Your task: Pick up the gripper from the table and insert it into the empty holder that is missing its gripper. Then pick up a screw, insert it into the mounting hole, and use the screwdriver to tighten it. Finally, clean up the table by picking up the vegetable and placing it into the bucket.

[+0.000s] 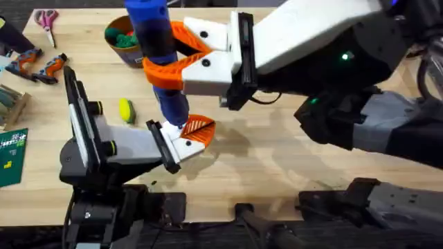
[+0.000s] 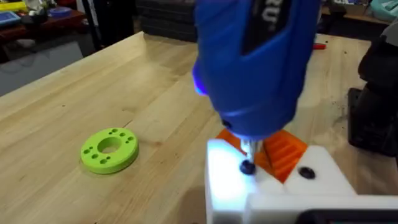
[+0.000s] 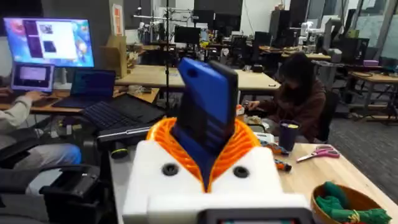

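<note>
Here the right gripper point(image 1: 181, 61) pinches the upright screwdriver point(image 1: 158, 48), bit on a screw point(image 2: 247, 167) in the holder point(image 2: 236, 186); the left gripper is shut.

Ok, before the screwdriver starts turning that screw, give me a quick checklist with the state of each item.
1. Right gripper shut on screwdriver: ok.
2. Bit on the screw: ok, tip meets the head.
3. Left gripper shut: ok.
4. Orange wedge seated in holder: ok.
5. Screwdriver upright over the hole: ok.
6. Vegetable in bucket: not ok, on the table.
</note>
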{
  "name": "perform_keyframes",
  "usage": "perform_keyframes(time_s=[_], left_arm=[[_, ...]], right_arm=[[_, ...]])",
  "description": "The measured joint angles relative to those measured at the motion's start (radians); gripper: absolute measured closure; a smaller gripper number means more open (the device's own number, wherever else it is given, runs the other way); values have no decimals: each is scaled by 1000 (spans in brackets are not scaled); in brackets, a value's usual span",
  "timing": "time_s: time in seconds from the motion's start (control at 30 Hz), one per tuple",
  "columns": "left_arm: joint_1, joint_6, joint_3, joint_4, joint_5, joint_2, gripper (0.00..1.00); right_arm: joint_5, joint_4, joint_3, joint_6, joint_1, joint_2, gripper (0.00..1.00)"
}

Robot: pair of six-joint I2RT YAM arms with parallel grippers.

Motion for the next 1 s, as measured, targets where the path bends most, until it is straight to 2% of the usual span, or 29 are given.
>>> perform_keyframes(time_s=[1.0], left_arm=[[0, -3, 0, 0, 0, 0, 997]], right_arm=[[0, 3, 0, -3, 0, 13, 974]])
